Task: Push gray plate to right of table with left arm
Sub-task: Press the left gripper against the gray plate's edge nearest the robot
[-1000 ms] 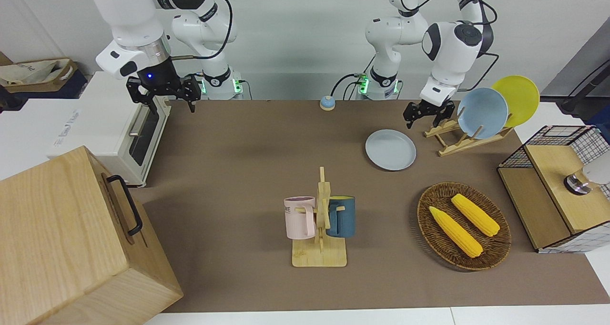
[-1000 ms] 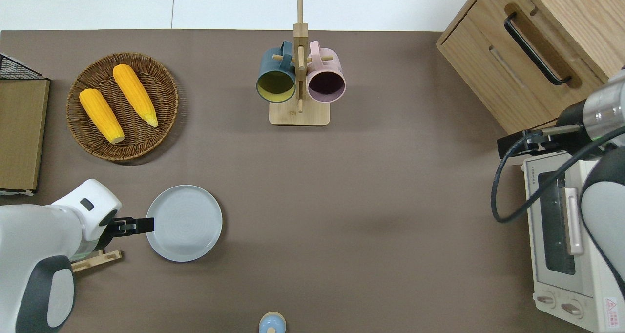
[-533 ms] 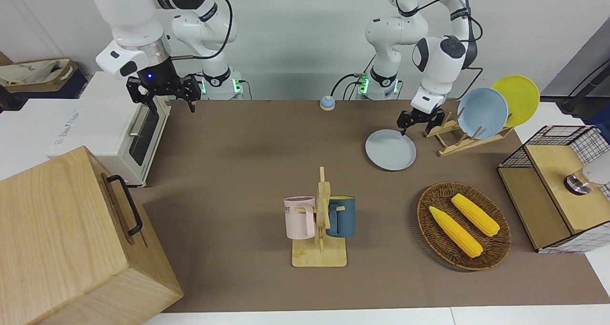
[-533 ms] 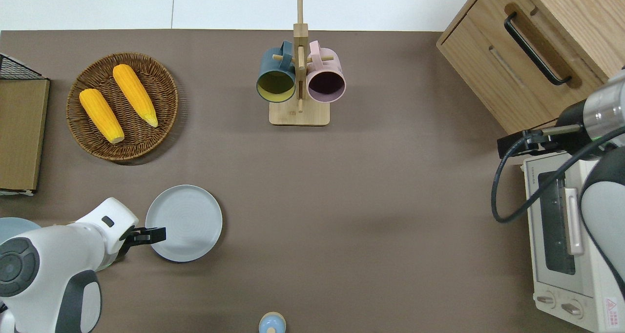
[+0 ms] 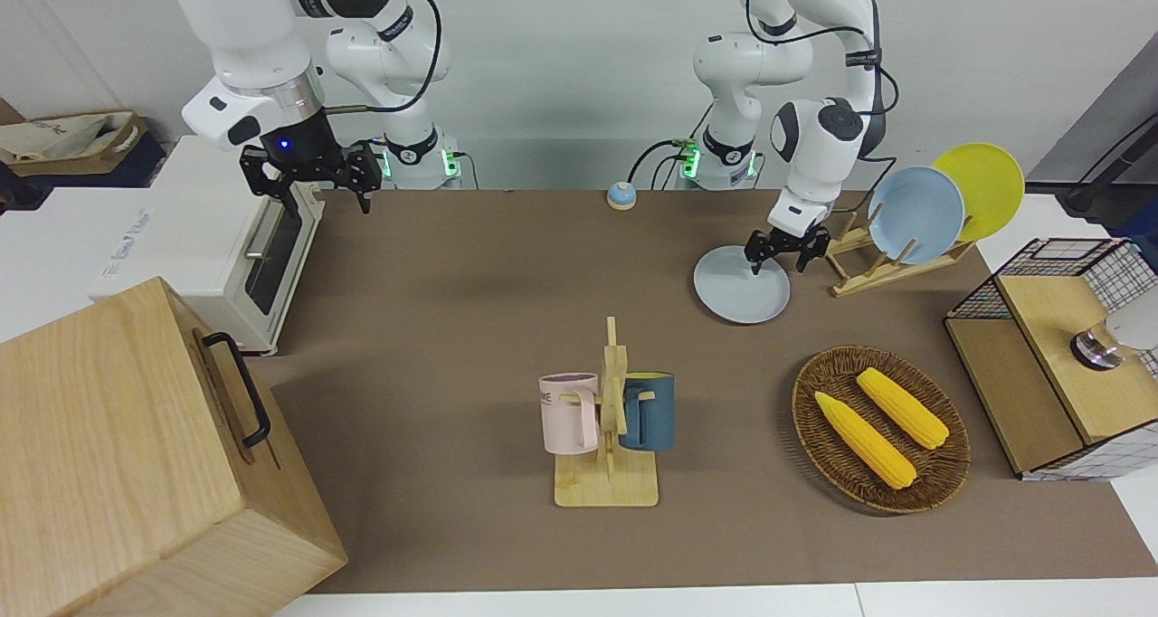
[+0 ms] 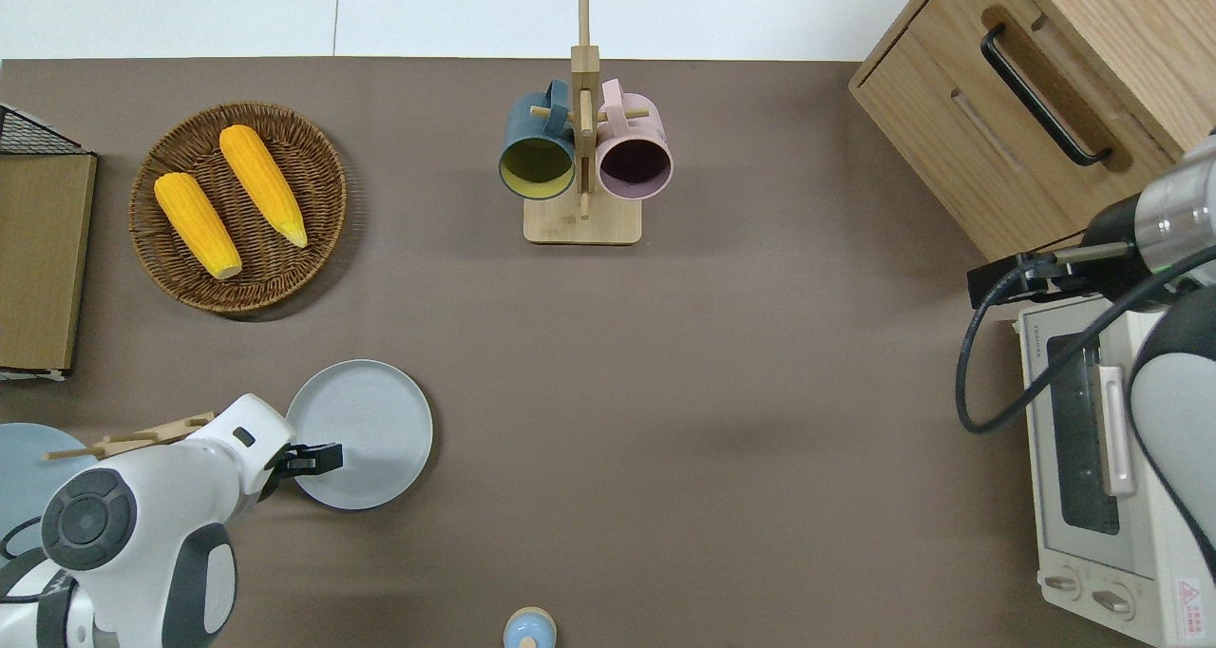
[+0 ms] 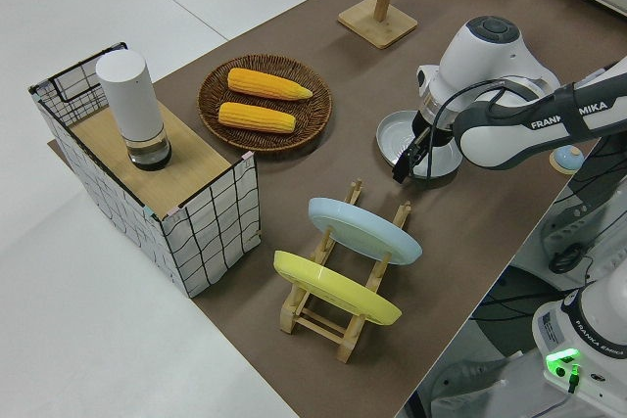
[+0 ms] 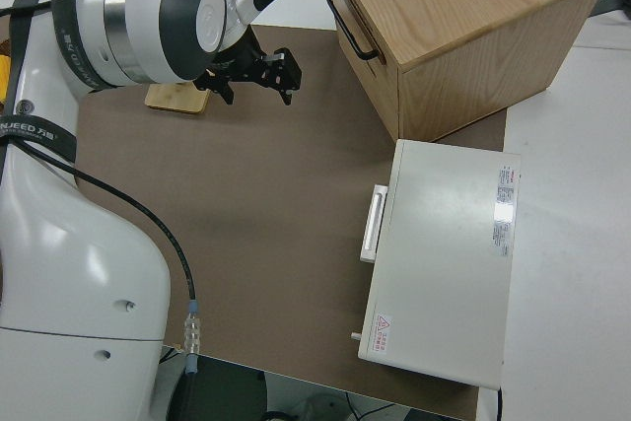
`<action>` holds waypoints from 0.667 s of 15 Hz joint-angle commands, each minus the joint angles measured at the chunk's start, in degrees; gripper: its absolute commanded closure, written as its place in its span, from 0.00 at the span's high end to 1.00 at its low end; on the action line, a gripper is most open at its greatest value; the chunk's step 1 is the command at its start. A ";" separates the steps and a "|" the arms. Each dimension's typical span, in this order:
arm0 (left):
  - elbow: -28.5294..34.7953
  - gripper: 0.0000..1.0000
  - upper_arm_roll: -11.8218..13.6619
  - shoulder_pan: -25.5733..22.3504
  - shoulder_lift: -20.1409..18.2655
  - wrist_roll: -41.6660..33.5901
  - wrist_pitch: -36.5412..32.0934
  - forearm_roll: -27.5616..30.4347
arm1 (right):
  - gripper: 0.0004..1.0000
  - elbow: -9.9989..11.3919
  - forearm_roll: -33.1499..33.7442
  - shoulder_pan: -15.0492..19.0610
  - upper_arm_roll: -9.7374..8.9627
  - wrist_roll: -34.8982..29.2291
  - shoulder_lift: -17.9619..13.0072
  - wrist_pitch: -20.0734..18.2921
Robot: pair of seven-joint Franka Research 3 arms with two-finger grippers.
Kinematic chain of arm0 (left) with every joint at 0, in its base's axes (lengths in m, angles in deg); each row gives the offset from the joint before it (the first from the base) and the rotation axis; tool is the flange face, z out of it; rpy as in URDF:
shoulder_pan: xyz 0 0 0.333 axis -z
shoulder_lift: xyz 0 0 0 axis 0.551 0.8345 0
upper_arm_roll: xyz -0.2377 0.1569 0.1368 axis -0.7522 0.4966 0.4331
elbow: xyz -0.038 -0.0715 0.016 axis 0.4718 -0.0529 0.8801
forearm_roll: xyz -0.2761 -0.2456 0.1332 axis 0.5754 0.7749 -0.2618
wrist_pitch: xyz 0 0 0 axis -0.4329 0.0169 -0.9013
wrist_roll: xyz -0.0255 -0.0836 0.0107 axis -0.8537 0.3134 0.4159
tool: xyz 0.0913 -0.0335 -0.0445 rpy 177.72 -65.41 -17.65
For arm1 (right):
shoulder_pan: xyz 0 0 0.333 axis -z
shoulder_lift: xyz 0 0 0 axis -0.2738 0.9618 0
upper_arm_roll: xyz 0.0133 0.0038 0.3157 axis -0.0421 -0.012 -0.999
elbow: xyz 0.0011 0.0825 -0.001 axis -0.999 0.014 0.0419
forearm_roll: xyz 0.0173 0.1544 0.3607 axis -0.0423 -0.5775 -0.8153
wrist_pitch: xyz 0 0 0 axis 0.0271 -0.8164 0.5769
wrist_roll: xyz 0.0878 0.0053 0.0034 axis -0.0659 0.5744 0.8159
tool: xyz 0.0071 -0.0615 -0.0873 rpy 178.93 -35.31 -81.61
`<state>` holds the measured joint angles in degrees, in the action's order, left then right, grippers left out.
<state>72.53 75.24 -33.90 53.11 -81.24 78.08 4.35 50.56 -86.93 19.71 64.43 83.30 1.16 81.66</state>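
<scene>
The left pincer (image 6: 328, 458), fingers spread, sits low over the robot-side rim of the gray plate (image 6: 366, 429) lying flat on the desk (image 6: 722, 391) near the left arm's end, contact unclear, while the right arm is parked, its pincer (image 5: 308, 178) open.

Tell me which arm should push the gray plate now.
Left. Its hand is already over the gray plate, at the rim toward the left arm's end of the table. The right arm is parked.
</scene>
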 commanded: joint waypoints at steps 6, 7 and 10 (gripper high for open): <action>0.74 0.78 -0.07 -0.41 0.59 -0.47 1.65 -0.20 | 0.98 -0.08 -0.40 0.04 0.01 -0.18 -0.33 -0.59; 0.74 0.74 -0.07 -0.50 0.77 -0.47 2.61 -0.20 | 0.98 -0.08 -0.40 0.04 0.01 -0.18 -0.33 -0.59; 0.74 0.43 0.10 -0.59 1.56 -0.47 3.14 -0.20 | 0.98 -0.08 -0.40 0.04 0.01 -0.18 -0.33 -0.59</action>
<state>72.55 75.32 -33.91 53.81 -81.25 79.10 4.35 50.56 -86.93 19.71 64.44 83.30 1.16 81.66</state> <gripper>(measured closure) 0.322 0.013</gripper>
